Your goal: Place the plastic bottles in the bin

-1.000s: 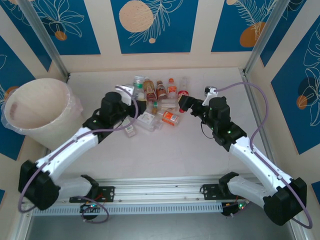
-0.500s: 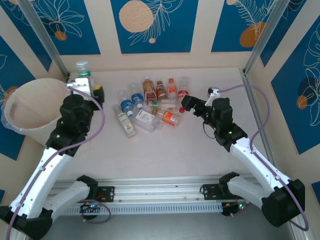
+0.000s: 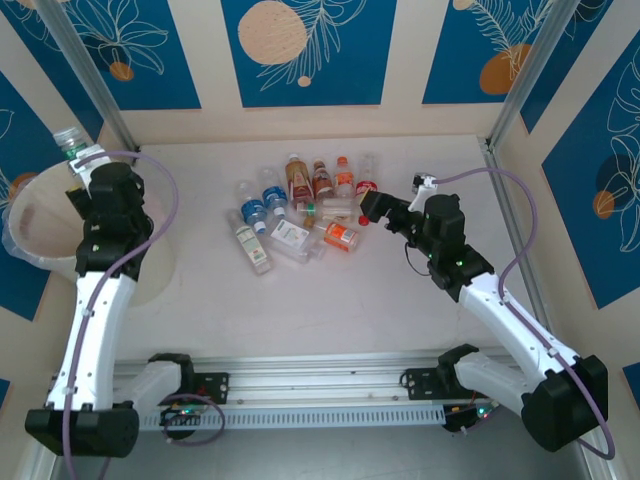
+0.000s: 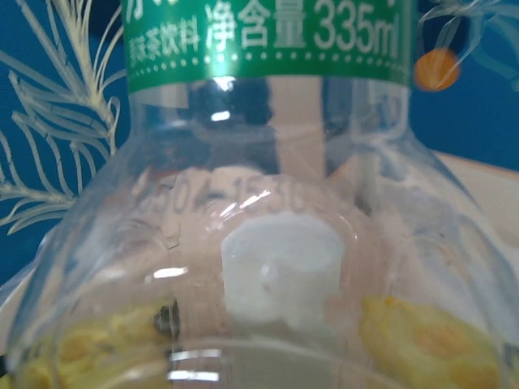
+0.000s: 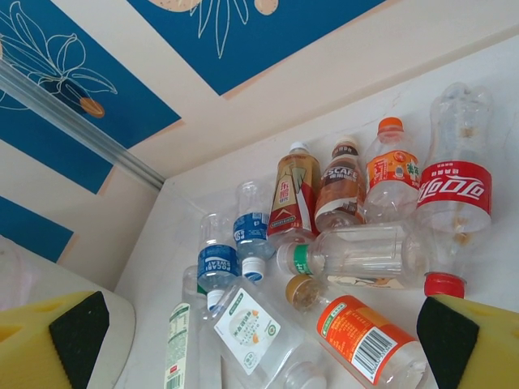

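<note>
White links, black joints, lilac cables (yellow claw fingers with black pads).

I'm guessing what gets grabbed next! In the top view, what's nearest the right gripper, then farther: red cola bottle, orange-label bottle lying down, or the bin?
From the right gripper:
1. Red cola bottle, right beside it.
2. Orange-label bottle, lying a bit farther, to its left.
3. Bin, far off on the left side.

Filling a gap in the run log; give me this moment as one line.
left pincer: shut on green-label bottle, over bin rim | right pincer: open, beside bottle pile | stage: drop pending
</note>
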